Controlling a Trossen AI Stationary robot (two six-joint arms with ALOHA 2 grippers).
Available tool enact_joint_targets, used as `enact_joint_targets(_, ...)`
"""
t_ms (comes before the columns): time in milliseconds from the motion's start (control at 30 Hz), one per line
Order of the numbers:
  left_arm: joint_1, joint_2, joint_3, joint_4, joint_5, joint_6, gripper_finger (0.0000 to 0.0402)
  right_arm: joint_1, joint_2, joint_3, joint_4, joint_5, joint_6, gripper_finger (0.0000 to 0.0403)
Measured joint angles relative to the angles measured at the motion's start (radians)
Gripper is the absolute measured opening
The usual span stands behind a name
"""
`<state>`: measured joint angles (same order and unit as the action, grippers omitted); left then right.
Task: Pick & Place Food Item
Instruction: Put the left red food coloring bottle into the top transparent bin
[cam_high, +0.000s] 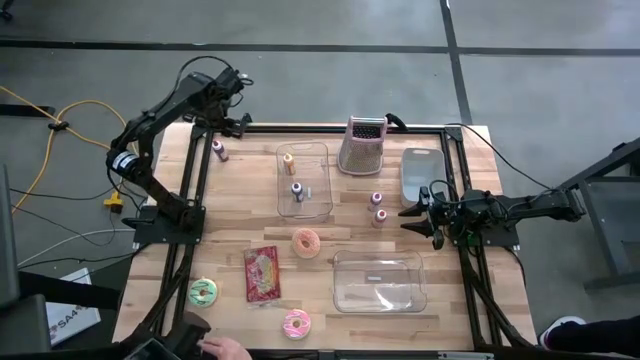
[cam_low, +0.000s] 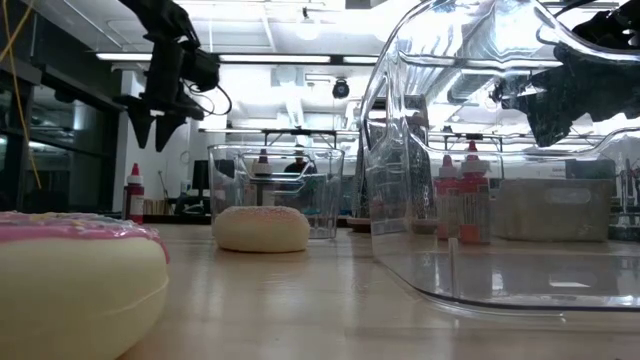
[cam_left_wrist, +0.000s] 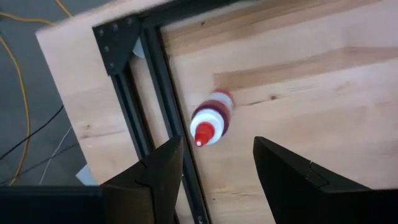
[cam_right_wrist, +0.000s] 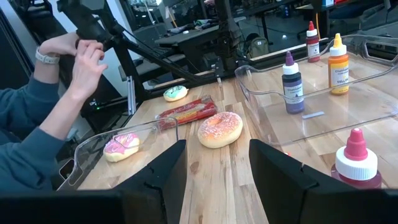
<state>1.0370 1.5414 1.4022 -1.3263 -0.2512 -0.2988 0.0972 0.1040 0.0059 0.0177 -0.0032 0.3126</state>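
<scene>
A small red sauce bottle (cam_left_wrist: 211, 118) with a white shoulder stands upright on the table's far left corner (cam_high: 219, 150), beside the black frame rail. My left gripper (cam_left_wrist: 217, 168) hangs open above it, pointing down, nothing between its fingers; it also shows in the low view (cam_low: 152, 128). A peach doughnut (cam_high: 306, 242) lies at mid-table, a green one (cam_high: 204, 291) and a pink one (cam_high: 296, 323) near the front left, and a red packet (cam_high: 262, 273) between them. My right gripper (cam_high: 420, 212) waits open at the right, level above the table.
A clear bin (cam_high: 303, 180) holds an orange and a purple bottle. A clear tray (cam_high: 380, 280) lies front right. A pink grater (cam_high: 362, 145), a grey container (cam_high: 420, 172) and two small bottles (cam_high: 378, 207) stand at the back right. A person's hand (cam_high: 225, 348) is at the front edge.
</scene>
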Motion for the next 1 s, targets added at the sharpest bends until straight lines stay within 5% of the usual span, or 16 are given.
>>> enact_joint_targets(1000, 0.003, 0.164, -0.046, -0.009, -0.061, -0.098, 0.0188, 0.0, 0.0, 0.0, 0.0, 0.0, 0.0, 0.0162)
